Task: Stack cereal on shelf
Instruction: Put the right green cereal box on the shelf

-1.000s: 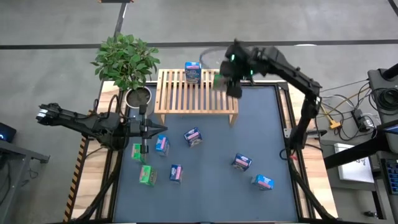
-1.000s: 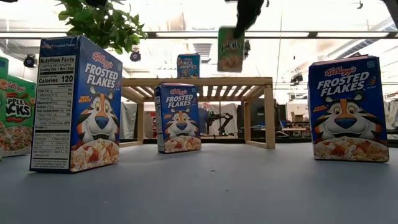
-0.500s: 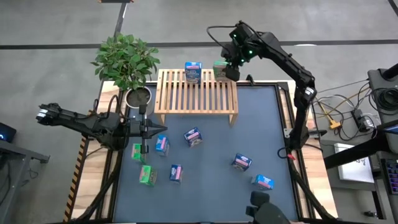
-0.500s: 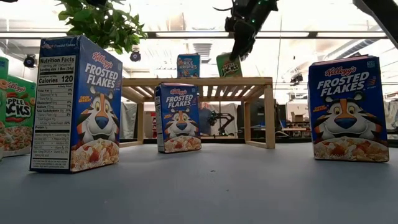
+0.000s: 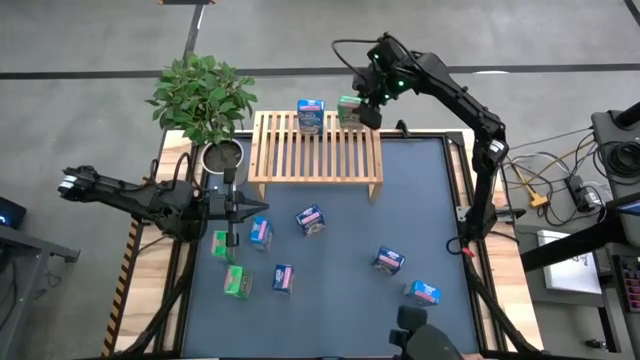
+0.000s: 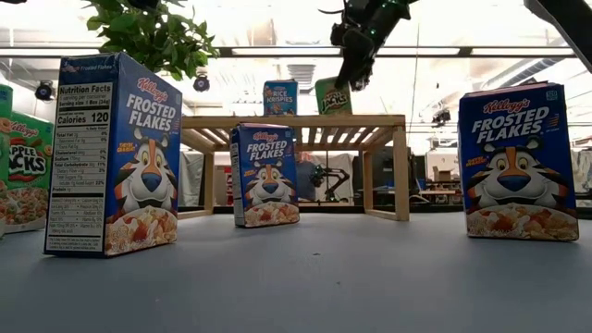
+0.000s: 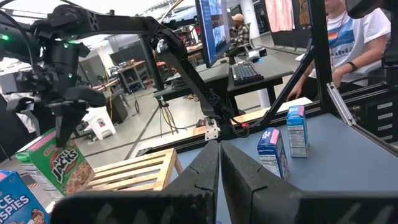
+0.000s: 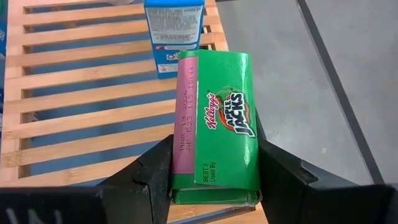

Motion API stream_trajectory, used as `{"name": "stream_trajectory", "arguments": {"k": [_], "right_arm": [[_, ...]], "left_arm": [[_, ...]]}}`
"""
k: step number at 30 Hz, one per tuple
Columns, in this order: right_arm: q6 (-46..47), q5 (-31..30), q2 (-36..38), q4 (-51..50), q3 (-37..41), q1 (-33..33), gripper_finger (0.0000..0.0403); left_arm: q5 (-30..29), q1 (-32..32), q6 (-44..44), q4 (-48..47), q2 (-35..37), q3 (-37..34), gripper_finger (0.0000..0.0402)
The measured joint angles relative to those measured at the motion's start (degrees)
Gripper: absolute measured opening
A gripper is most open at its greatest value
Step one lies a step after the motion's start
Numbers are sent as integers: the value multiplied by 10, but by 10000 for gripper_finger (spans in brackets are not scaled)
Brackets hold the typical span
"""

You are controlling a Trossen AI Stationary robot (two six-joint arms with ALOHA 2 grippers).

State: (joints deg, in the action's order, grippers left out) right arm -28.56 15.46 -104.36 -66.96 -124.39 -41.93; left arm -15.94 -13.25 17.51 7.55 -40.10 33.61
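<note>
A green Apple Jacks cereal box (image 8: pixel 219 134) sits between the fingers of my right gripper (image 8: pixel 214 165) over the far right corner of the wooden slatted shelf (image 5: pixel 315 150). In the low view this box (image 6: pixel 333 96) is tilted. A blue Rice Krispies box (image 5: pixel 310 116) stands by its bottom end on the slats just left of it. Several more cereal boxes stand or lie on the grey mat, such as one (image 5: pixel 310 220) in front of the shelf. My left gripper (image 5: pixel 243 208) waits shut near the table's left side. My right gripper pinches the green box between its two fingers by the broad front and back faces, near the top end. It comes from above, slanting down from the table's right. The box leans, and its lower end (image 6: pixel 331 112) is at the level of the shelf's slats.
A potted plant (image 5: pixel 205 100) stands at the shelf's left far corner. Large-looking Frosted Flakes boxes (image 6: pixel 116 153) (image 6: pixel 513 162) stand close to the low camera. People sit beyond the table in the left wrist view (image 7: pixel 348 37). Bare mat lies right of the shelf (image 5: pixel 420 200).
My right gripper has carried the green box toward the table's far edge and down, from hanging clear above the shelf's right part to the level of the slats at the far right corner. The box has tipped slightly and shifted a little toward the blue box.
</note>
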Motion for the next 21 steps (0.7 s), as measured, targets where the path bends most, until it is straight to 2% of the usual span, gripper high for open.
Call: {"name": "stream_trajectory", "arguments": {"k": [14, 21], "right_arm": [[9, -18, 0, 27, 25, -1, 177], [10, -20, 0, 27, 25, -1, 161]], "left_arm": [[0, 0, 0, 0, 0, 0, 0], [0, 0, -2, 0, 0, 0, 0]]}}
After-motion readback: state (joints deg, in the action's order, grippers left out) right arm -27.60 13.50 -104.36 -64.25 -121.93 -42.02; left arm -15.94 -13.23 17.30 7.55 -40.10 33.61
